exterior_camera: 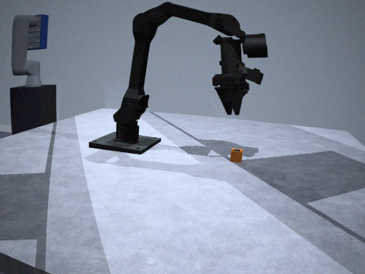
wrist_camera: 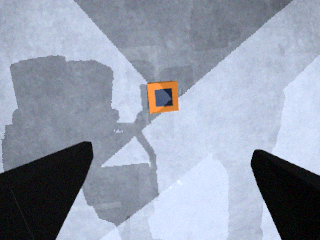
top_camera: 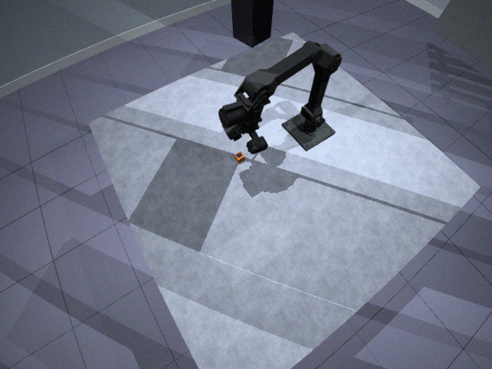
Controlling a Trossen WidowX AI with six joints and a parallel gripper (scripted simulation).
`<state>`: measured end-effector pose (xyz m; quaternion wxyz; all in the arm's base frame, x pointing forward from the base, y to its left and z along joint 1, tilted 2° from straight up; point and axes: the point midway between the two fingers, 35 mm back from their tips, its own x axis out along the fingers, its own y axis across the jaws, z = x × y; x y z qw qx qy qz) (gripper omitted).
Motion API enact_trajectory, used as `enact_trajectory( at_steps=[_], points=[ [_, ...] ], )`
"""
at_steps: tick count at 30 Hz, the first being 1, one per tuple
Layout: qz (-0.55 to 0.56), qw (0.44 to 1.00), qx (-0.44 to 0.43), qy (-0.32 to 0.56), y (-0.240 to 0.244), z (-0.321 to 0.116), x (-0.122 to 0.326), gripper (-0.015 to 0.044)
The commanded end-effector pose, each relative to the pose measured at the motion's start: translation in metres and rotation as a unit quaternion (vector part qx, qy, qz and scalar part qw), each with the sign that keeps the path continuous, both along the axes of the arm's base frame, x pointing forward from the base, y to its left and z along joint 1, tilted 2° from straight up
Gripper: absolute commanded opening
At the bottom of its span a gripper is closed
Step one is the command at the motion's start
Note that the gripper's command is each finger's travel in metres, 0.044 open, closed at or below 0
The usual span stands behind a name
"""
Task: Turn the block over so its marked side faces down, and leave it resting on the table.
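A small orange block (top_camera: 239, 157) (exterior_camera: 236, 155) (wrist_camera: 151, 98) rests flat on the table (top_camera: 277, 246) (exterior_camera: 153, 212) (wrist_camera: 200, 200). A dark blue square mark (wrist_camera: 163, 97) shows on its top face, so its marked side faces up. Its visible side faces in the exterior view are plain orange. My gripper (exterior_camera: 232, 113) (wrist_camera: 172, 154) is open and empty, pointing down well above the table. In the wrist view the block lies beyond the fingertips, near the middle between them sideways. The block's underside is hidden.
The arm's base plate (top_camera: 296, 133) (exterior_camera: 102, 144) stands on the table behind the block. Shadows of the arm fall around the block. In the exterior view, a dark pedestal (exterior_camera: 32, 109) with a pale grey arm (exterior_camera: 19, 47) and a blue box (exterior_camera: 44, 32) stands at the back left.
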<state>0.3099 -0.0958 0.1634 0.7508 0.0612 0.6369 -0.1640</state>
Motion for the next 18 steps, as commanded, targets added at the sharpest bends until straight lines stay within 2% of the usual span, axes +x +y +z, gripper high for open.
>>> enact_trajectory(
  at_steps=[1, 9, 13, 18],
  points=[
    [0.064, 0.994, 0.075, 0.041, -0.014, -0.027, 0.014, 0.0440],
    [0.064, 0.994, 0.075, 0.041, -0.016, -0.028, 0.017, 0.0440],
    [0.064, 0.994, 0.075, 0.041, -0.016, -0.059, 0.020, 0.0440],
    [0.064, 0.994, 0.075, 0.041, -0.016, -0.062, 0.020, 0.0440]
  ],
)
